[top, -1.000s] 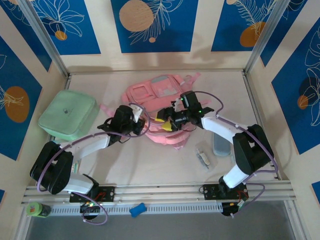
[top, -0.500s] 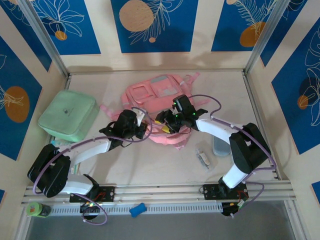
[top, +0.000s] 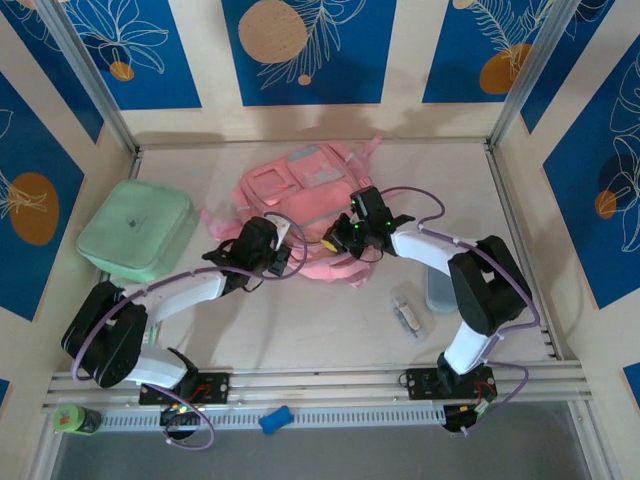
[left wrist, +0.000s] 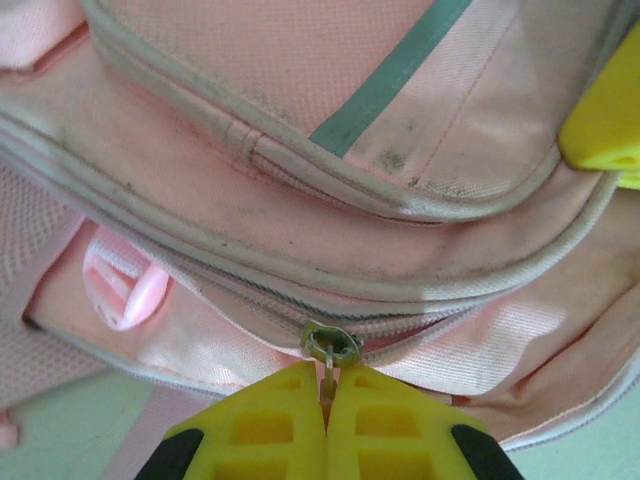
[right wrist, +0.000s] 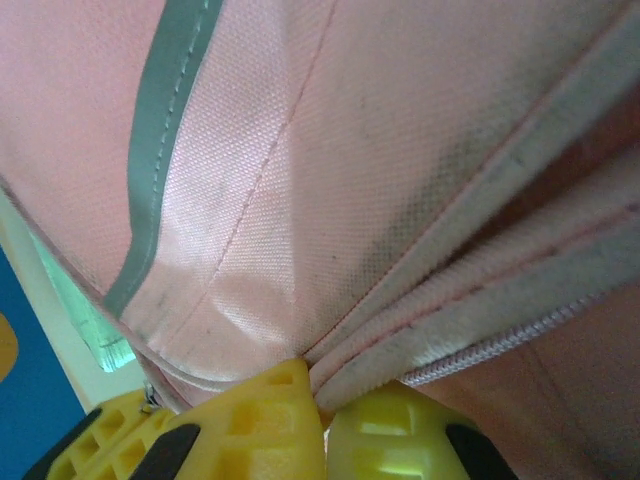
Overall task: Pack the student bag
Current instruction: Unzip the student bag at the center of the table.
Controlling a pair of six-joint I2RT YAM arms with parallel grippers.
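The student bag (top: 296, 190), a pink backpack with a pale blue panel, lies at the table's middle back. My left gripper (top: 284, 261) sits at its near edge, shut on the small metal zipper pull (left wrist: 331, 372), which hangs from the slider (left wrist: 332, 344). My right gripper (top: 334, 241) is just to the right of it. In the right wrist view this gripper (right wrist: 322, 402) is shut on a fold of the bag's piped seam (right wrist: 420, 330) beside the zip teeth. The two grippers are close together, a few centimetres apart.
A mint green square soft case (top: 136, 230) lies at the left. A grey-blue oblong case (top: 440, 291) and a small packet (top: 407, 316) lie at the right. On the front rail sit a blue piece (top: 275, 419) and a green roll (top: 72, 418). Walls close three sides.
My right gripper dropped towards the bag's near edge and shut on its seam. The bag shifted back and left. The left gripper kept its hold on the zipper pull.
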